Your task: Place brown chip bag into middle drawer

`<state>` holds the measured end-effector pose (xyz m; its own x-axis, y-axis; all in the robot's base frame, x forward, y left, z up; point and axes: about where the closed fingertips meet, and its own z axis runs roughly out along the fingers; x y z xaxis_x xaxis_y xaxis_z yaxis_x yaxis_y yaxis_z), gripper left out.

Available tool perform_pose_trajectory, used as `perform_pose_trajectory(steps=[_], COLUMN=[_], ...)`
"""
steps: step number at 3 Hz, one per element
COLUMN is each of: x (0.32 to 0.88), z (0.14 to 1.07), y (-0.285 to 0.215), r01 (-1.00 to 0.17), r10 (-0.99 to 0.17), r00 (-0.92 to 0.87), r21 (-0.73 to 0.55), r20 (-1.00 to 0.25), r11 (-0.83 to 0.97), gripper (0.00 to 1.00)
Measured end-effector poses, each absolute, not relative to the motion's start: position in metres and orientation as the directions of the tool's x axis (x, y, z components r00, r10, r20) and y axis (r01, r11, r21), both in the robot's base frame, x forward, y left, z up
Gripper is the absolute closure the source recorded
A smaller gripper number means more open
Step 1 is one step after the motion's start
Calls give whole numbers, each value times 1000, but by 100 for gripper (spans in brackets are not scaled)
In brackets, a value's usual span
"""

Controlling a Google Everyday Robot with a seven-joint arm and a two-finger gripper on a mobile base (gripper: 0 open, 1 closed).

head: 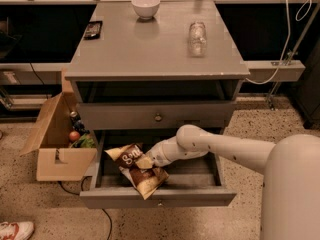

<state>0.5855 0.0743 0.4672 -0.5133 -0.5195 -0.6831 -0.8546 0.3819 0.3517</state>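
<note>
The brown chip bag (138, 169) lies tilted over the left half of the pulled-out middle drawer (159, 197), its pale lower end near the drawer's front edge. My gripper (151, 160) reaches in from the right, down inside the drawer, and its tip is at the bag's middle. The white arm hides the fingers.
A closed drawer front with a round brass knob (158, 117) sits just above the open drawer. On the cabinet top stand a white bowl (145, 6), a clear plastic bottle (197, 37) and a dark small object (93, 29). An open cardboard box (59, 143) with items stands at the left.
</note>
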Motion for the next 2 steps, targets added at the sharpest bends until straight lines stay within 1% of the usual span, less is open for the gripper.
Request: perform_pose_trajectory(steps=[1,2], x=[598,604], z=[468,470], y=[61,52], r01=[-831,-819], r10=[-478,-454], r00=[-540,-552], r21=[352,350], r20=[-692,-700], r11=[430,455], gripper=[19,0])
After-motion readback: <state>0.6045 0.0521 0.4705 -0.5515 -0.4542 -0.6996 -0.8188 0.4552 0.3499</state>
